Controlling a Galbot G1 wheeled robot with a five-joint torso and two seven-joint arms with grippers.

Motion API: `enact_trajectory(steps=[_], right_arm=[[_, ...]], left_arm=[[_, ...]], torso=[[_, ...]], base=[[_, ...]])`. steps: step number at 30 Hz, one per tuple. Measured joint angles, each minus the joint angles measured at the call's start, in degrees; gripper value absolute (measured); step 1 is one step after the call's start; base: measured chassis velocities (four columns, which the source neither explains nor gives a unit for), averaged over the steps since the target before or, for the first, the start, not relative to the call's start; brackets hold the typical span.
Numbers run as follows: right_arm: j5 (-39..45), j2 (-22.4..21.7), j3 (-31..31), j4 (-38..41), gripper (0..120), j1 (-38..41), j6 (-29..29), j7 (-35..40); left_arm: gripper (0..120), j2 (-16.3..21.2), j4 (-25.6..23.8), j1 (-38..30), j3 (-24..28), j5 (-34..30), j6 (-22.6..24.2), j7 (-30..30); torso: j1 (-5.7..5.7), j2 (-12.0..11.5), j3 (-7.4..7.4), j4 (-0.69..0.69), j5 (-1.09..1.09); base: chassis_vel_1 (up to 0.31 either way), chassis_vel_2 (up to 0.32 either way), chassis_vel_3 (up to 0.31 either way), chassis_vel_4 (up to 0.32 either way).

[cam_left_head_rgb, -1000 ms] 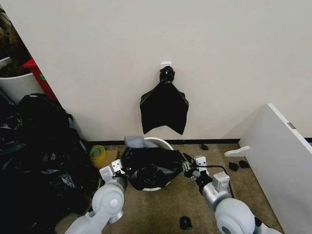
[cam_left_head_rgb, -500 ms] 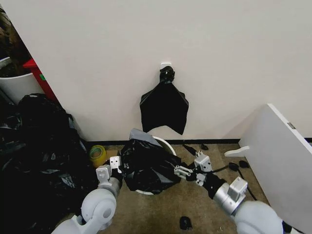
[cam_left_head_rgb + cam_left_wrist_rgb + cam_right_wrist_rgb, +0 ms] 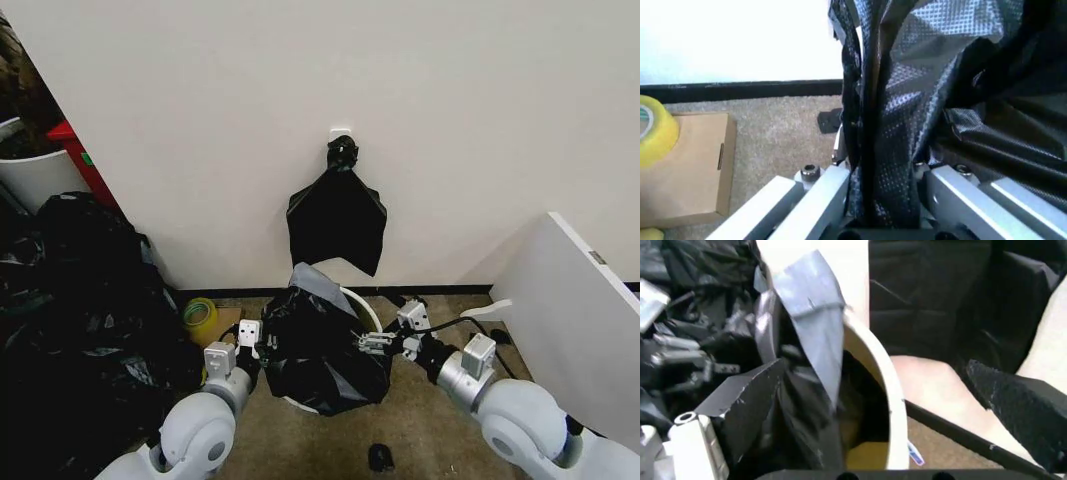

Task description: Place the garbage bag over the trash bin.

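Before me the floor [image 3: 330,440] is brownish carpet running up to a white wall. The trash bin [image 3: 371,312] stands on it near the wall. To my left a flat cardboard box [image 3: 687,170] lies on the carpet with a yellow tape roll [image 3: 199,314] on top, beside a heap of black bags [image 3: 80,320]. A small dark object [image 3: 379,457] lies nearer me.

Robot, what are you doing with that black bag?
The robot holds the bag with the left claw over the white bin by the wall. The left claw pinches one side and the right claw is open. The bag hangs bunched over the bin's front, and part of the rim is bare.
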Motion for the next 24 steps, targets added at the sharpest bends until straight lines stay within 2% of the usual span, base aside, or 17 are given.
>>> enact_trajectory(steps=[10, 13, 14, 18, 19, 21, 22, 24], right_arm=[[-1.06, -1.41, -0.93, -2.17, 98, 1.21, -0.85, 0.23], [-1.36, -1.42, -1.29, -2.30, 91, 1.24, -0.85, 0.39], [-1.51, -1.33, -1.64, -2.34, 85, 1.43, -0.84, 0.58], [-1.53, -1.08, -2.19, -2.42, 75, 2.02, -0.76, 0.89], [-1.58, -0.95, -2.40, -2.65, 66, 2.38, -0.61, 1.06], [-1.94, -0.89, -2.54, -2.79, 59, 2.57, -0.14, 1.18], [-1.94, -0.89, -2.54, -2.79, 59, 2.57, -0.14, 1.18], [-2.54, -0.92, -2.62, -2.79, 47, 2.61, 0.32, 1.25]], left_arm=[[0, -0.47, 0.00, -0.78, 0.67, -0.30, 0.01, 0.06], [0, -0.78, 0.09, -1.10, 0.67, -0.48, 0.05, 0.06], [0, -0.86, 0.18, -1.33, 0.70, -0.60, 0.08, 0.07], [0, -0.71, 0.33, -1.61, 0.94, -0.70, 0.15, 0.06], [0, -0.61, 0.40, -1.64, 1.11, -0.70, 0.18, 0.06], [0, -0.75, 0.55, -1.62, 1.42, -0.71, 0.23, 0.01], [0, -0.75, 0.55, -1.62, 1.42, -0.71, 0.23, 0.01], [0, -1.01, 0.70, -1.58, 1.83, -0.71, 0.27, -0.09]], torso=[[0.00, 0.00, 0.00, 0.00, 0.00], [0.00, 0.00, 0.00, 0.00, 0.00], [0.00, 0.00, 0.00, -0.01, 0.00], [0.00, 0.00, 0.00, 0.00, 0.00], [0.00, 0.00, 0.00, 0.00, 0.00], [0.00, 0.00, 0.00, 0.00, 0.00], [0.00, 0.00, 0.00, 0.00, 0.00], [0.00, 0.00, 0.00, 0.00, 0.00]], base=[[0.000, 0.000, 0.000, 0.000], [0.000, 0.000, 0.000, 0.000], [0.000, 0.000, 0.000, 0.000], [0.000, 0.000, 0.000, 0.000], [0.000, 0.000, 0.000, 0.000], [0.000, 0.000, 0.000, 0.000], [0.000, 0.000, 0.000, 0.000], [0.000, 0.000, 0.000, 0.000]])
